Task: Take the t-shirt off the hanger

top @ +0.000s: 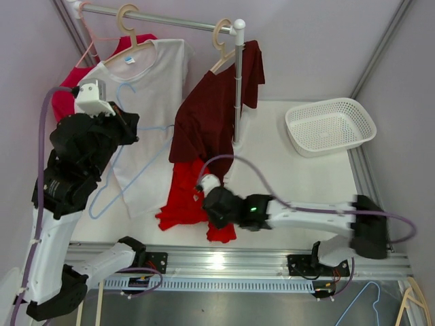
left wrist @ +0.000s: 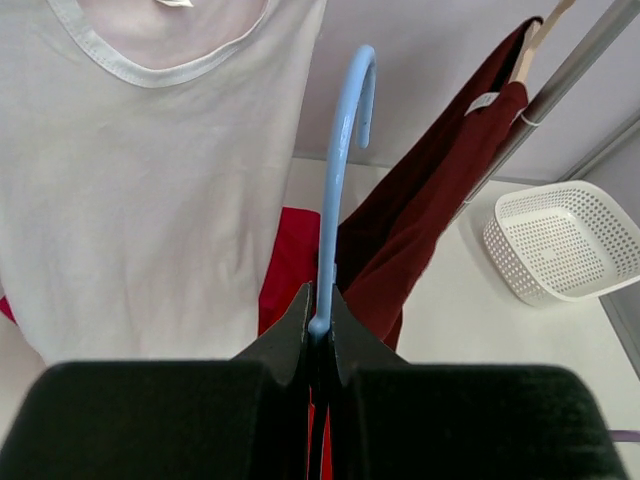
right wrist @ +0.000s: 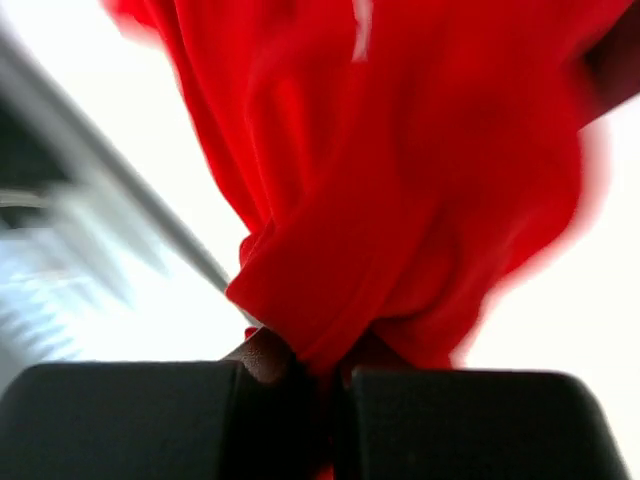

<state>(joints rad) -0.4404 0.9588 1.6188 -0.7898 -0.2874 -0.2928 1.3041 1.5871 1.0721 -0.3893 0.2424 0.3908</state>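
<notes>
A: What's nearest, and how much room is around it?

B: At the desk's near edge, about six o'clock in the top view, the right pincer (right wrist: 320,365) is clamped on a bunched fold of the red t-shirt (top: 185,195). The shirt lies crumpled on the desk (top: 292,183), close to the metal track (top: 224,259) along that edge. Open desk surface runs from it toward three o'clock.

A: And the left side?

B: At nine o'clock the left pincer (left wrist: 320,318) is raised and squeezed tight on the shank of the blue hanger (left wrist: 338,180), hook pointing up. The red shirt does not hang on it anywhere.

A: Farther back?

B: The maroon t-shirt (top: 211,115) hangs at twelve o'clock, its hem just over the red one. The white t-shirt (top: 149,102) hangs at eleven, close against the left arm. Both are on wooden hangers (top: 222,47) from the rail (top: 170,22). The basket (top: 330,125) sits at two o'clock, well apart.

A: Textures?

B: The cloth is soft and creased, the blue hanger thin, smooth and curved. The basket is white, perforated and rectangular with rounded corners. The desk is smooth and pale.
</notes>
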